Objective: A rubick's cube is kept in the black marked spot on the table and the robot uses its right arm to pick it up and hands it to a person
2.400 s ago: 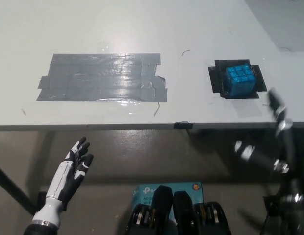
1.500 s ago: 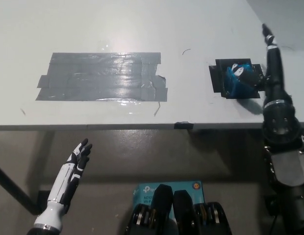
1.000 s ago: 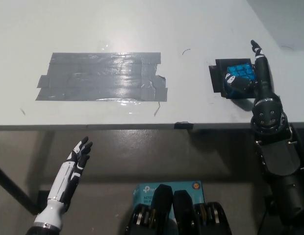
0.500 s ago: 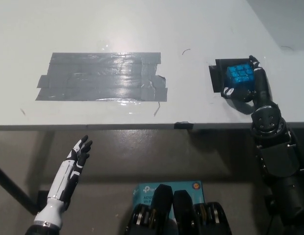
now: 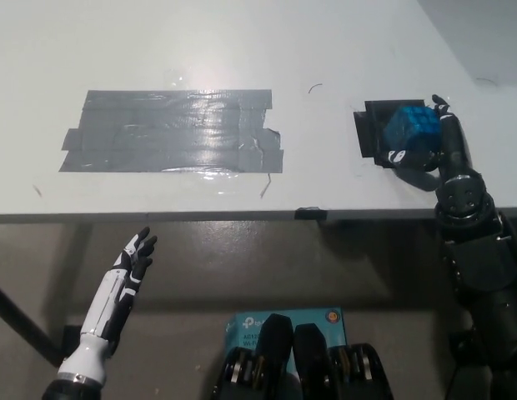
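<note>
Below the near edge of the table, the robot's white left hand (image 5: 129,267) rests in the lower left of the head view, holding nothing, its fingers spread and pointing up toward the tabletop. On the white table (image 5: 242,42) above it, a broad rectangular patch of grey duct tape (image 5: 175,132) lies flat, shining under the light. To the right, the black right hand (image 5: 432,143) reaches over the table edge and stays open beside the blue Rubik's cube (image 5: 411,127). Cube and hand sit over the square of black tape (image 5: 367,132) marking the spot. A small black tab (image 5: 311,213) sits on the table's front edge.
</note>
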Robot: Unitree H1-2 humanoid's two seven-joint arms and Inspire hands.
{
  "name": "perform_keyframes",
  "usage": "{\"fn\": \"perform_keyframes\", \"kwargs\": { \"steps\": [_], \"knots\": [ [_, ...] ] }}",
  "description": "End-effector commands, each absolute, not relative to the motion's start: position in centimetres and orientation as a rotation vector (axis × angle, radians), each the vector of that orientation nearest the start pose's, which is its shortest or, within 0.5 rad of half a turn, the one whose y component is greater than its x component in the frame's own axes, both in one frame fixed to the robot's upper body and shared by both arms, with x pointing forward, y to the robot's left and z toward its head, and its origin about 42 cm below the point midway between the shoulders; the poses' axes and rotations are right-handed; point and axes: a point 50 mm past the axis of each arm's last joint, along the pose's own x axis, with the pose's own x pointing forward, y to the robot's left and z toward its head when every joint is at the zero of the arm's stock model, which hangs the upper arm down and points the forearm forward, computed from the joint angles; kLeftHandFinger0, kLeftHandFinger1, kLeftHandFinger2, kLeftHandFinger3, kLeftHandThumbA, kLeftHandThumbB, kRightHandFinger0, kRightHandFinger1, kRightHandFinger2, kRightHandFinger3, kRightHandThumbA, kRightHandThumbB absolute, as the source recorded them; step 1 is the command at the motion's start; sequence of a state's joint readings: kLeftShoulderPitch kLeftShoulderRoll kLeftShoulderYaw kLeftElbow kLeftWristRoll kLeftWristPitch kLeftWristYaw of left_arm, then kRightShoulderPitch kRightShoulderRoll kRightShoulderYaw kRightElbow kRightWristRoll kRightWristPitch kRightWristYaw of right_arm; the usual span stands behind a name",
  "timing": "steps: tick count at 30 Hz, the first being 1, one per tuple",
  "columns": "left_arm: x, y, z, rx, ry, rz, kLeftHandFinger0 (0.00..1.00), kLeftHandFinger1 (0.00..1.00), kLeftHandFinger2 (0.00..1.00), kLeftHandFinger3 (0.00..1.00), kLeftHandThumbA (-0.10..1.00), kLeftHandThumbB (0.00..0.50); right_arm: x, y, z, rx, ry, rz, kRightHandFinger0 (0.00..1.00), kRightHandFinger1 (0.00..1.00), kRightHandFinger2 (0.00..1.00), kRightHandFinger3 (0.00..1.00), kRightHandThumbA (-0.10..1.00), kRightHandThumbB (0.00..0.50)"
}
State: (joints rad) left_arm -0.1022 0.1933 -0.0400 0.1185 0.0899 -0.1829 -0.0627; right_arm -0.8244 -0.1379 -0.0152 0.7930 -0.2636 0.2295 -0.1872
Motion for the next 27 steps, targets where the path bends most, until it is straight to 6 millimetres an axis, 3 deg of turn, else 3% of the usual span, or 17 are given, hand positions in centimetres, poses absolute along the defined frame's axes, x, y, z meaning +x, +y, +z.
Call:
{"fn": "perform_keyframes", "kwargs": {
  "steps": [1, 14, 21, 27],
  "knots": [
    [32.2, 25.7, 12.3, 0.283, -0.215, -0.133, 1.0, 1.0, 1.0, 1.0, 0.98, 0.227, 53.5, -21.3, 21.4, -0.413, 0.135, -0.113, 1.0, 1.0, 1.0, 1.0, 0.9, 0.5],
    [32.2, 25.8, 12.2, 0.287, -0.215, -0.134, 1.0, 1.0, 1.0, 1.0, 0.98, 0.226, 52.9, -20.9, 24.2, -0.435, 0.045, -0.171, 1.0, 1.0, 1.0, 1.0, 0.9, 0.5],
    [32.2, 25.8, 12.2, 0.283, -0.214, -0.134, 1.0, 1.0, 1.0, 1.0, 0.98, 0.224, 52.9, -20.8, 23.5, -0.422, 0.062, -0.153, 1.0, 1.0, 1.0, 1.0, 0.86, 0.5],
    [32.5, 25.8, 12.5, 0.283, -0.216, -0.135, 1.0, 1.0, 1.0, 1.0, 0.98, 0.226, 53.1, -20.7, 23.1, -0.428, 0.069, -0.138, 1.0, 1.0, 1.0, 1.0, 0.89, 0.5]
  ]
}}
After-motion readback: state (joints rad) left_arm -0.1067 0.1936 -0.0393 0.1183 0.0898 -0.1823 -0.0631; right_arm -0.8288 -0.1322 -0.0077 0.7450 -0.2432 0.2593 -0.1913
